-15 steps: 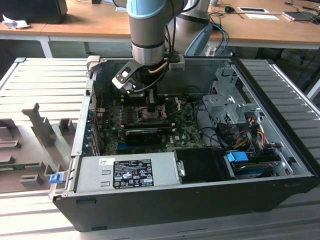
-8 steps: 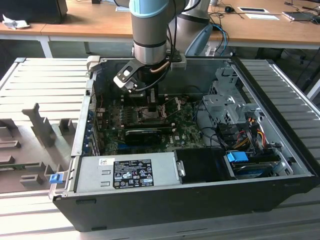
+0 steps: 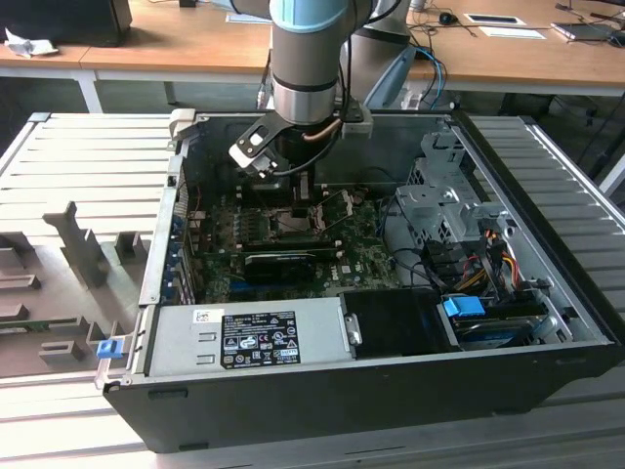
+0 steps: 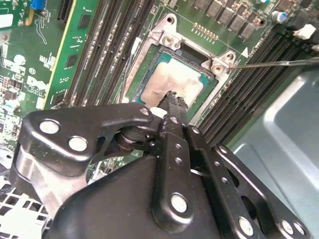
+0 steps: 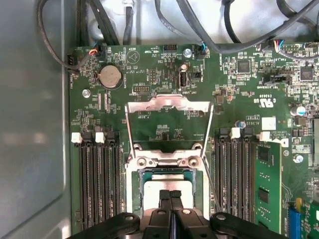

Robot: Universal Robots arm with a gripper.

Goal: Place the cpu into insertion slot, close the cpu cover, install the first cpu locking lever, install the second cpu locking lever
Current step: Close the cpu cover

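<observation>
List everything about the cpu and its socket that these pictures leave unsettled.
First wrist view: the near part of the cpu, behind the gripper and cut by the picture edge.
Second wrist view: the near side of the insertion slot, behind the gripper's linkage.
Both wrist views: whether the shut fingertips touch the cpu; the angle hides any gap.
Exterior view: the insertion slot's state, too small and partly behind the arm.

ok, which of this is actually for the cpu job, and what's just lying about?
Job: cpu, seated in insertion slot; cpu cover, open; locking lever; pincer, over the cpu.
Just there: coin battery; memory slots; power supply; drive cage.
</observation>
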